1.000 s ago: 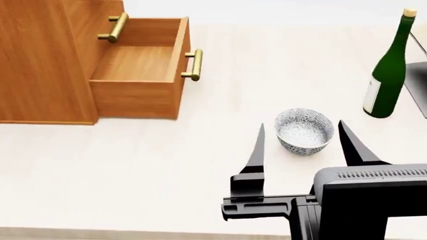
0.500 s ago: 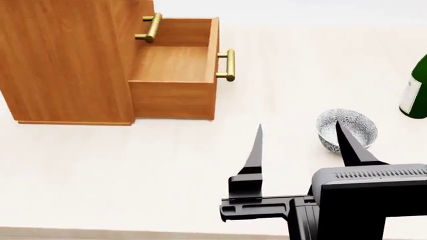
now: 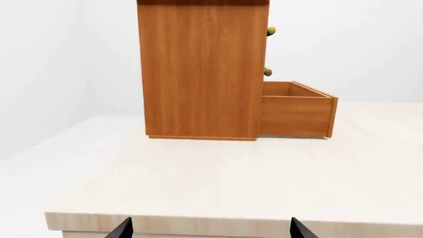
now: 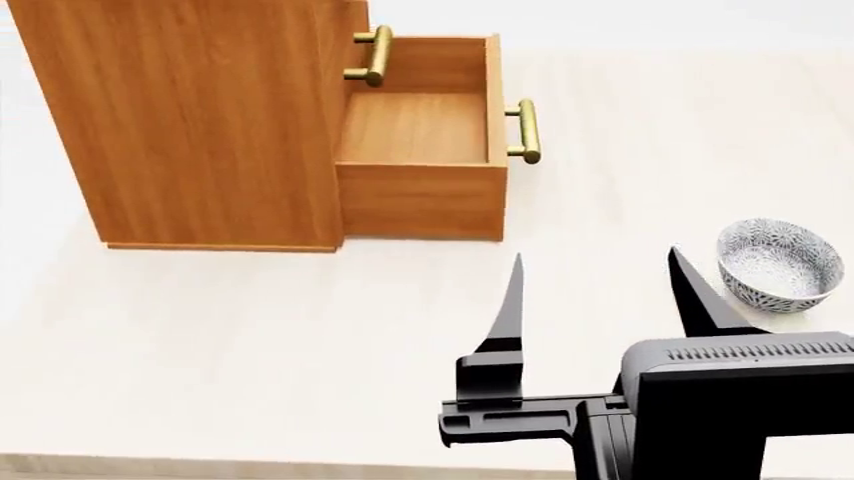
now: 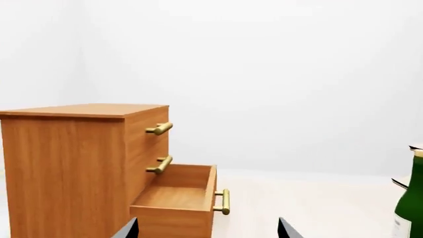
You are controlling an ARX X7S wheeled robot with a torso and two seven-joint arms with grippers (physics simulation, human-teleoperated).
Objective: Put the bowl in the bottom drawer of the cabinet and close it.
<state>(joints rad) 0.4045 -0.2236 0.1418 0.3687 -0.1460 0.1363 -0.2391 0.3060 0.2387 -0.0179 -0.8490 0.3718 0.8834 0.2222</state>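
right black gripper [image 4: 594, 290] spread wide, empty; small speckled white bowl [image 4: 779, 264] just beside it. centre over bowl before descending. left gripper [image 3: 208, 229] also open.

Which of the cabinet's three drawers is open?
The bottom drawer: it is pulled out from the cabinet with its empty inside showing, while the two drawers above sit flush, only their brass handles sticking out.

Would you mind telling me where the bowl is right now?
In the head view the bowl sits on the table at the far right, just beyond the right end effector, well clear of the open bottom drawer.
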